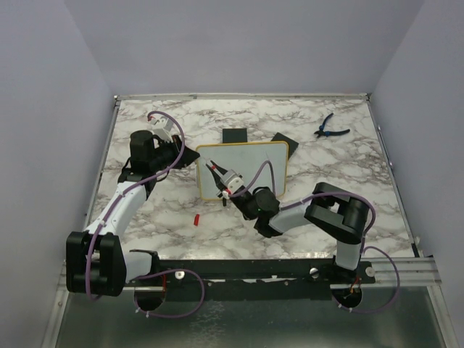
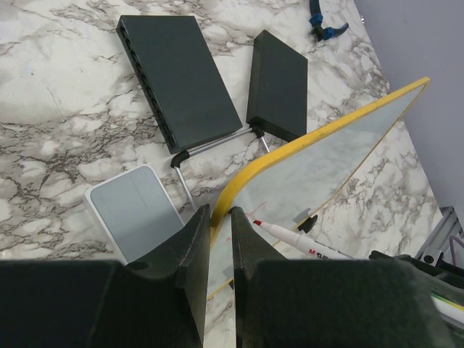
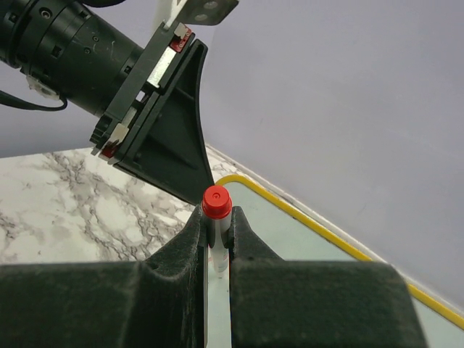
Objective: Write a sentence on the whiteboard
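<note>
The whiteboard (image 1: 250,170), white with a yellow frame, stands tilted at mid-table. My left gripper (image 1: 191,156) is shut on its left edge; in the left wrist view the gripper (image 2: 221,212) pinches the yellow frame (image 2: 326,134). My right gripper (image 1: 232,186) is shut on a white marker (image 1: 220,176) with its red tip at the board's left part. The marker (image 2: 297,240) also shows in the left wrist view, with a faint red scribble (image 2: 251,211) by its tip. In the right wrist view the marker's red end (image 3: 217,201) sticks up between the fingers of the gripper (image 3: 217,220).
A red cap (image 1: 196,219) lies on the marble in front of the board. Two black boxes (image 1: 234,135) (image 1: 283,139) sit behind the board, and blue pliers (image 1: 331,129) lie at the back right. A pale flat device (image 2: 134,214) lies beside the left gripper.
</note>
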Controlling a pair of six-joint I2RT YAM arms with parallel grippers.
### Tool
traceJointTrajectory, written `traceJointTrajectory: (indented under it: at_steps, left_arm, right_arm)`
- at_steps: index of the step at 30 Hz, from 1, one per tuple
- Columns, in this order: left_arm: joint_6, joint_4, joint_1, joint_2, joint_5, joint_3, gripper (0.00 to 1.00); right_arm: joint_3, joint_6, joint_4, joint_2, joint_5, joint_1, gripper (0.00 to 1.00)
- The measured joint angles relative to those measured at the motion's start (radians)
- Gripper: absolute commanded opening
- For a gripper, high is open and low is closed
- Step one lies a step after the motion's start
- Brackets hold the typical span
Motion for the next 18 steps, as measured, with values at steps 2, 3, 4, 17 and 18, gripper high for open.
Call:
traceJointTrajectory:
  at_steps: [2,3,4,17,18]
  left_arm:
    - [0.0,0.0,0.0,0.0,0.0,0.0,0.11]
    - [0.0,-0.001,0.0,0.0,0.0,0.0,0.11]
    - [0.0,-0.001,0.0,0.0,-0.001,0.0,0.11]
    - [0.003,-0.005,0.0,0.0,-0.01,0.0,0.11]
    - [0.003,-0.004,0.0,0.0,-0.01,0.0,0.12]
  right_arm:
    - [0.0,-0.006,0.001,0.004,0.001,0.003,0.01]
    - [0.001,-0.011,0.001,0.007,0.002,0.004,0.01]
    - [0.003,-0.014,0.001,0.01,0.004,0.004,0.01]
    - [0.045,-0.032,0.002,0.035,0.004,0.006,0.01]
    - [0.045,-0.032,0.001,0.035,0.004,0.006,0.01]
